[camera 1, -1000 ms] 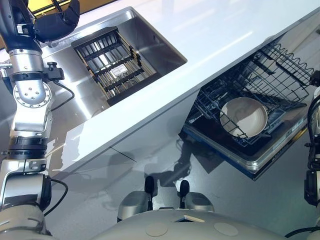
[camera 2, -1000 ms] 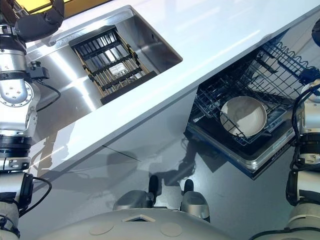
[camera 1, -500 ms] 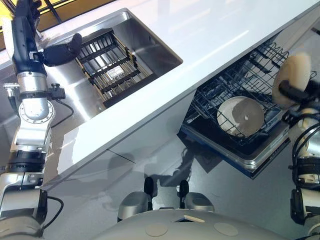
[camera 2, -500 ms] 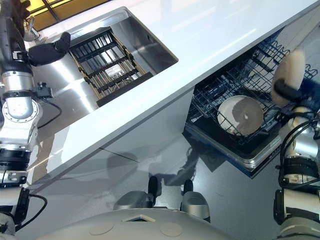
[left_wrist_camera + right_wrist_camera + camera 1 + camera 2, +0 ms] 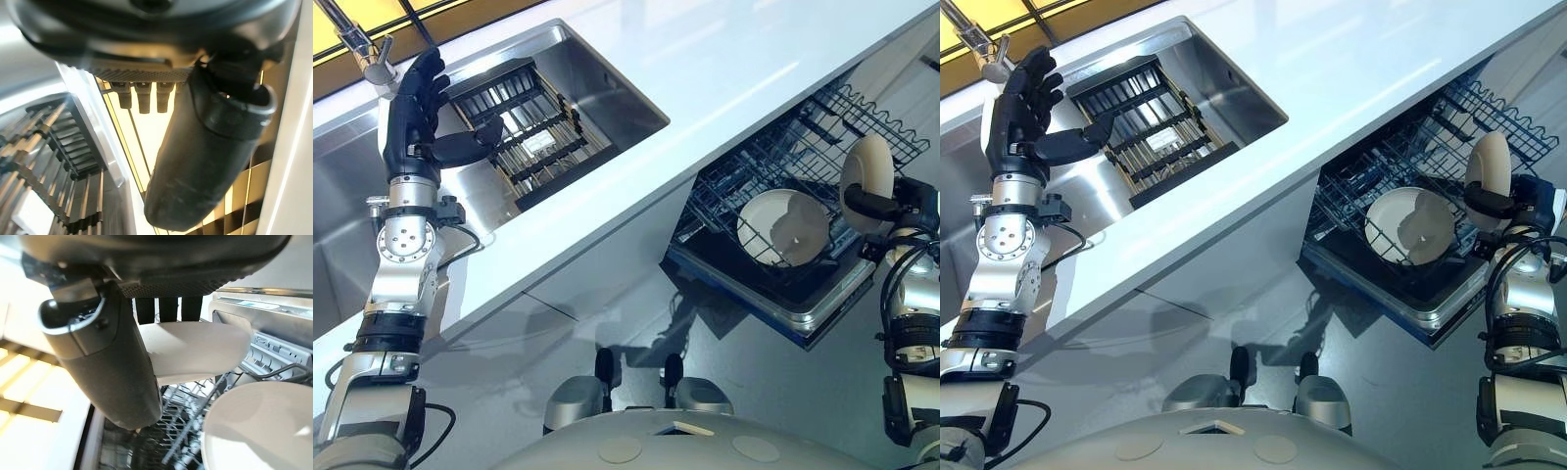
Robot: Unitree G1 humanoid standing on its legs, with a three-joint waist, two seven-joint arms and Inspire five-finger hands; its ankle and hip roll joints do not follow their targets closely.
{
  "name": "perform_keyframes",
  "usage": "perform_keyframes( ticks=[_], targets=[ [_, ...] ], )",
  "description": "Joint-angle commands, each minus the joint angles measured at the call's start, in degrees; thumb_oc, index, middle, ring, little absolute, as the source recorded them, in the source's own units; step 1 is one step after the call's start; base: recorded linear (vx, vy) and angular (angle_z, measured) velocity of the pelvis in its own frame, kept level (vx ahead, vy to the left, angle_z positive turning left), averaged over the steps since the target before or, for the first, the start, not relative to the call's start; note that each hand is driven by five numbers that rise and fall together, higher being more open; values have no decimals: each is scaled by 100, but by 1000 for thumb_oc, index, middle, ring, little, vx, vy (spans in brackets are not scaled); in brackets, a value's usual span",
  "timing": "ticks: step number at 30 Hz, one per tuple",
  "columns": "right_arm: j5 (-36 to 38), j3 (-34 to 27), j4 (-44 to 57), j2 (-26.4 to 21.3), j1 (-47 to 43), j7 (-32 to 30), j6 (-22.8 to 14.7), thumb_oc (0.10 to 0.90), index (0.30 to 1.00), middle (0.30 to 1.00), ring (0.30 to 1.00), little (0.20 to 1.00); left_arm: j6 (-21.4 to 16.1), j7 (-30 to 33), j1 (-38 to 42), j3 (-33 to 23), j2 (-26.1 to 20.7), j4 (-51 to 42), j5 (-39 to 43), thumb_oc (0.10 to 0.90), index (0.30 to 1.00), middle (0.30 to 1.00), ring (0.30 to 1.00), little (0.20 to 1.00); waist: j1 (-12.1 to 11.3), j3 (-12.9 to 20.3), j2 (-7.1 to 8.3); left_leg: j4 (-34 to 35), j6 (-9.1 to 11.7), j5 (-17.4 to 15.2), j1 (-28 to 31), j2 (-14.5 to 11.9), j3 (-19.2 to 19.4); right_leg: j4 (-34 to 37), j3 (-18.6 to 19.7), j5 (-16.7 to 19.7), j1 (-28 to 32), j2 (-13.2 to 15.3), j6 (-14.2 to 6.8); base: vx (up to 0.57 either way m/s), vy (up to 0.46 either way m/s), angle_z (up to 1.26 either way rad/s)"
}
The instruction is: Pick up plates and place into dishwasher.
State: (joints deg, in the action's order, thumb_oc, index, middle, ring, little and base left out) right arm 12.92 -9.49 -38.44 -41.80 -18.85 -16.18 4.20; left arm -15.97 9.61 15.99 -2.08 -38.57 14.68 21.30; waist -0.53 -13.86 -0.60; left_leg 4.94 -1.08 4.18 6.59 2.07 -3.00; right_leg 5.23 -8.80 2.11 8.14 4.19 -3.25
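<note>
The right hand [image 5: 893, 204] pinched a white plate [image 5: 863, 168] on edge above the dishwasher rack [image 5: 803, 157], just beside a second plate [image 5: 781, 228] standing in it. Farther off, the left hand [image 5: 414, 103] hung with straight, spread fingers over the sink [image 5: 607, 83] and its dark drying rack [image 5: 524, 132], near the faucet [image 5: 362, 49].

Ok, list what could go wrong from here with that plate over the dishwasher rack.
1. The right hand pinches the held plate on edge, thumb on one face and fingers behind; it could slip and drop.
2. The loaded plate already leans in the lower rack right beside it; lowering carelessly could knock the two together.
3. The rack's tines are closely spaced, so the plate may catch on a wire instead of seating.
</note>
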Motion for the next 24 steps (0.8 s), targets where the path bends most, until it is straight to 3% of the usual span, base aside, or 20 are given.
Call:
perform_keyframes(
  ticks=[1,5,9,16,24],
  targets=[
    [-1191,385,140,-1450,-1073,-468,-667,100,300,300,300,200,-352,177,374,36,-174,-167,1,800,900,900,900,900,-175,362,-236,-409,228,-606,-276,33,65,-1371,-348,-1279,-503,-500,236,-24,-76,12],
    [-1530,547,115,-1826,-1275,-205,-844,100,300,300,300,200,-324,79,332,-34,-287,-163,53,800,900,900,900,900,-238,256,-219,-547,263,-599,-407,17,9,-1452,-416,-1321,-537,-490,279,13,-88,11],
    [-1664,841,-112,-2266,-1499,556,-1140,100,300,300,300,200,-458,-185,310,-116,-434,-33,271,800,900,900,900,900,-329,185,-154,-698,319,-584,-567,6,-48,-1534,-528,-1367,-581,-479,342,34,-119,11],
    [-1585,1143,-533,-2584,-1829,1183,-1311,100,300,300,300,200,-623,-637,325,-199,-520,-11,805,800,900,900,900,900,-439,-8,-113,-909,423,-532,-863,-33,-110,-1602,-626,-1383,-698,-489,409,-4,-132,8],
    [-1043,1472,-1267,-2663,-2267,2119,-720,100,300,300,300,200,-891,-818,537,-315,-970,422,1005,800,900,900,900,900,-533,-409,-97,-1152,539,-407,-1405,-121,1,-1557,-683,-1301,-927,-533,441,-62,-135,2]
  ],
)
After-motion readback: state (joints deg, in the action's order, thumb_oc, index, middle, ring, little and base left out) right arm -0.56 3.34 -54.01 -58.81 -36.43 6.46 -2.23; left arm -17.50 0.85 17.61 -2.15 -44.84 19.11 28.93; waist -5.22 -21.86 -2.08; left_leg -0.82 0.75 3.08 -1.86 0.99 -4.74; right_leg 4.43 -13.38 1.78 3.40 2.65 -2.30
